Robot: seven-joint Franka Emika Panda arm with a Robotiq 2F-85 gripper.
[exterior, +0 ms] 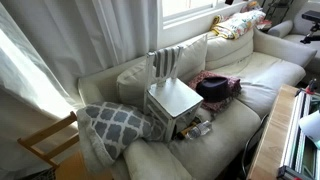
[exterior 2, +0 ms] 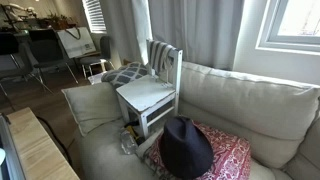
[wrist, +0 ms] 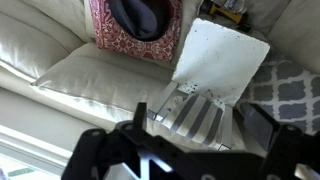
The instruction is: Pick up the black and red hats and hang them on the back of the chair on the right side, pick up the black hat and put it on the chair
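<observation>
The black hat [exterior: 213,88] lies on a pink patterned cloth [exterior: 232,84] on the sofa; it shows in both exterior views [exterior 2: 185,148] and at the top of the wrist view [wrist: 140,18]. The pale grey-white chair [exterior: 172,95] stands on the sofa beside it [exterior 2: 150,92]. In the wrist view its seat [wrist: 222,60] and slatted back [wrist: 185,100] lie below my gripper [wrist: 197,115]. The gripper is open and empty, hovering above the chair back. The red-and-black cap is out of view. The gripper does not show in the exterior views.
A grey patterned pillow [exterior: 115,122] lies on the chair's other side [exterior 2: 125,72]. Small clutter [exterior: 192,126] sits under the chair. A bare wooden chair [exterior: 45,140] stands off the sofa's end. Yellow cloth [exterior: 235,27] lies at the far end. Curtains hang behind the sofa.
</observation>
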